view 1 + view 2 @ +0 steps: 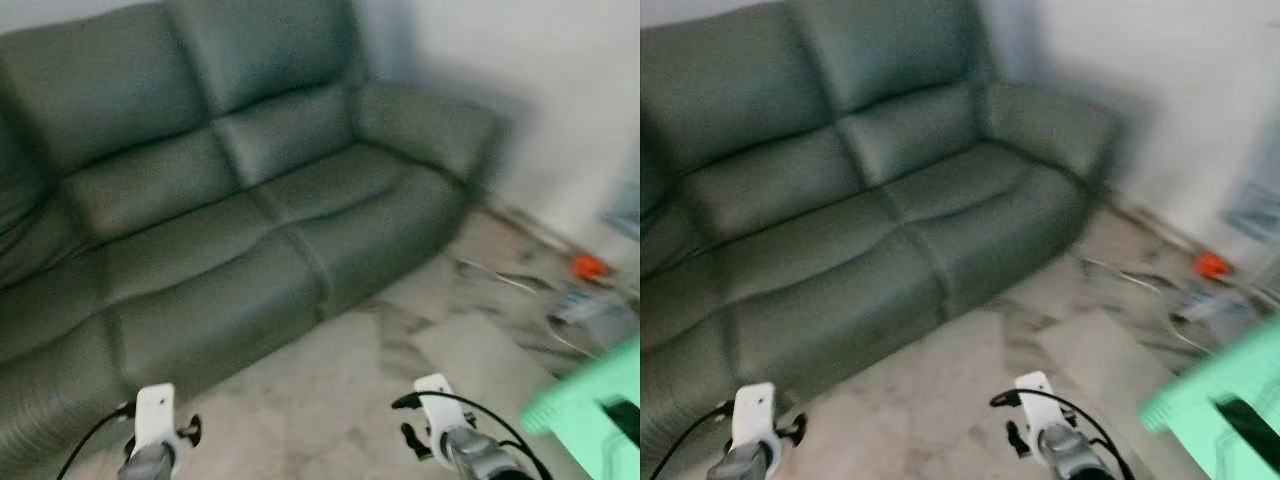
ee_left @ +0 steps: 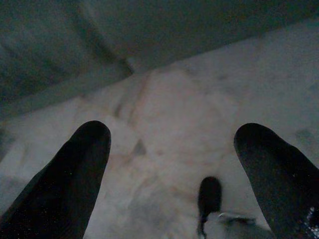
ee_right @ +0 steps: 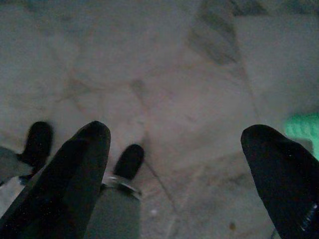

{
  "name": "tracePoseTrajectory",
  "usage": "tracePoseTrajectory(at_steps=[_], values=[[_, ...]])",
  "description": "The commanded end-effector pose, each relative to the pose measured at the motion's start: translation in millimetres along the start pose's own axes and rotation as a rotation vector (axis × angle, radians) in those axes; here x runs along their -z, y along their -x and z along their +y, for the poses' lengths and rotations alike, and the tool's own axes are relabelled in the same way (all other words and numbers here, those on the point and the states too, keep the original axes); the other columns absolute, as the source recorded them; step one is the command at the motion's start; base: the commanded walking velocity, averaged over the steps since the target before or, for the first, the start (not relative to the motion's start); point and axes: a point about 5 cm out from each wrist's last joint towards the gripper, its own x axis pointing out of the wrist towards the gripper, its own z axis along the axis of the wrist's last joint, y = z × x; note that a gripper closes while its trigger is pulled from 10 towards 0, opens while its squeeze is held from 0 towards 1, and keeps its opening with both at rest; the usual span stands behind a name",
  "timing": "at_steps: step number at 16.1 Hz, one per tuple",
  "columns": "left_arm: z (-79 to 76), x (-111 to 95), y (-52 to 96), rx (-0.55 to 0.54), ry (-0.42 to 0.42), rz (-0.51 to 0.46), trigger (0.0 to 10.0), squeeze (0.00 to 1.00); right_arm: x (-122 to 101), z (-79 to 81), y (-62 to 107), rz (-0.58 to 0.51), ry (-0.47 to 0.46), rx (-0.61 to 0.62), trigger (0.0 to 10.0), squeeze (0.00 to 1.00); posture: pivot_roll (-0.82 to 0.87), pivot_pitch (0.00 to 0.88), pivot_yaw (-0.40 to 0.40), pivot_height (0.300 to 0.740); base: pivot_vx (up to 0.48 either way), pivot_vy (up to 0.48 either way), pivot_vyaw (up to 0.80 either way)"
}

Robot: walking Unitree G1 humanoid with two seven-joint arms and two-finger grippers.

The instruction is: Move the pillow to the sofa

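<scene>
A dark green leather sofa (image 1: 230,190) stands across the head views, its seat cushions bare, with a marbled tile floor (image 1: 340,400) between it and the robot. No pillow can be made out on the seat, on the floor, or in either claw, so its whereabouts cannot be told from here; the head views are blurred, which suggests the robot is walking or turning. The left claw (image 2: 172,174) hangs low over the floor near the sofa's front edge, its two black fingers spread wide with nothing between them. The right claw (image 3: 174,174) hangs over the tiles as well, equally spread and empty, with the robot's feet visible beneath it. To the robot's right stands a light green plastic stool (image 1: 590,410), close beside the right arm, and further off by the wall lie some loose cables (image 1: 500,275) and a small orange object (image 1: 589,266). The task appears to be at its searching stage, the pillow not yet found. The main risks seem to be these: a turn to the right could swing the right arm or a leg into the stool and knock it over; walking toward the wall could snag a foot in the cables; and the blur could make the robot misjudge the sofa's edge.
</scene>
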Motion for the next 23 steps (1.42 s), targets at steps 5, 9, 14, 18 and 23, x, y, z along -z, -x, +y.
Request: tracePoseTrajectory(at_steps=[5,9,14,18,23], values=[[25.3,10.8,3.2,-0.125,-0.038,0.043,10.0,0.0,-2.2,0.3,0.0,-0.005,0.043,-0.025,10.0,0.0,-0.1,0.063,0.061,0.74,0.0,0.0,0.8],[25.3,27.0,7.0,-0.134,-0.008,0.089,10.0,0.0,-4.1,6.2,-0.9,-0.001,0.061,-0.029,10.0,0.0,-0.1,0.067,0.056,0.74,0.0,0.0,0.8],[32.1,34.3,9.9,-0.145,0.092,0.09,10.0,0.0,-14.4,16.1,-2.4,-0.021,0.108,-0.047,10.0,0.0,-0.1,0.052,0.051,0.74,0.0,0.0,0.8],[31.0,37.7,11.6,-0.139,0.014,0.07,10.0,0.0,-0.3,-6.5,1.1,0.0,0.126,-0.031,10.0,0.0,-0.1,0.055,0.047,0.74,0.0,0.0,0.8],[13.1,46.1,12.0,-0.038,-0.016,0.116,10.0,0.0,-2.9,15.0,-1.4,-0.005,0.092,-0.048,10.0,0.0,-0.1,0.053,0.055,0.74,0.0,0.0,0.79]])
